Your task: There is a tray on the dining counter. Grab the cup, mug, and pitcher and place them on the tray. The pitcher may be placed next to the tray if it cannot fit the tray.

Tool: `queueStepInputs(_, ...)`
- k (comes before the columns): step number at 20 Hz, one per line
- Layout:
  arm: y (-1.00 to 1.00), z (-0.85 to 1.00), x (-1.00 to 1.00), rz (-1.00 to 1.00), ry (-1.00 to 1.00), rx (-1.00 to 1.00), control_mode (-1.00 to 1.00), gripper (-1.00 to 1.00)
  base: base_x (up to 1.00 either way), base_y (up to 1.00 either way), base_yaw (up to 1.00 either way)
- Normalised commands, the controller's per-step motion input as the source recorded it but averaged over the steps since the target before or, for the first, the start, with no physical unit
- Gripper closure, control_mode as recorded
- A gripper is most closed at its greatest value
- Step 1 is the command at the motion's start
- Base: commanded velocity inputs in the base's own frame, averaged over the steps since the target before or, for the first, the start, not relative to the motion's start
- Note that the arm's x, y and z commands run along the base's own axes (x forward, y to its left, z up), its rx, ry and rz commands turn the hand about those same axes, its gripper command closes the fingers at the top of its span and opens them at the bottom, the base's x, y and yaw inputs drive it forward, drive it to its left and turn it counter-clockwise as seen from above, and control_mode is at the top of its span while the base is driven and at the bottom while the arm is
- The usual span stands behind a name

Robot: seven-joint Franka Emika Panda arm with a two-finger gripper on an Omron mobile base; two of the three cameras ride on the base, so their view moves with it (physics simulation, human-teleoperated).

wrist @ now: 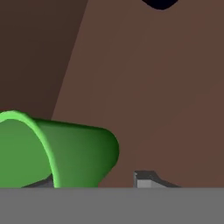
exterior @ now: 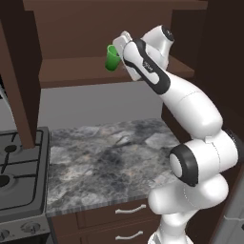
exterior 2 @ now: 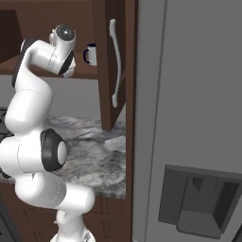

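Arm raised high, elbow bent; end effector (exterior: 116, 51) reaching forward, fingers closed on cup (exterior: 112, 58).

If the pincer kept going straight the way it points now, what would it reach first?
Probably the brown wooden back wall of the cabinet. The bright green plastic tumbler sits at the pincer, seemingly gripped by its rim, though depth is unclear.

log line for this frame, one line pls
phase: fetch cup | gripper: at the green cup in open upper cabinet, grip unclear | mug: on cabinet shelf | worktop: below arm
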Motion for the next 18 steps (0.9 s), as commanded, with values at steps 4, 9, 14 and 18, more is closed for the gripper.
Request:
queueStepInputs(4,-0.03,0.00,0.00,-0.02,0.00,0.00,-1.00,1.00,0.00,0.00,0.00)
queueStepInputs(9,-0.06,0.00,0.00,-0.03,0.00,0.00,-1.00,1.00,0.00,0.00,0.00)
queueStepInputs(14,-0.13,0.00,0.00,-0.06,-0.02,0.00,-1.00,1.00,0.00,0.00,0.00)
queueStepInputs(18,-0.03,0.17,-0.20,-0.09,-0.18,0.00,-1.00,1.00,0.00,0.00,0.00)
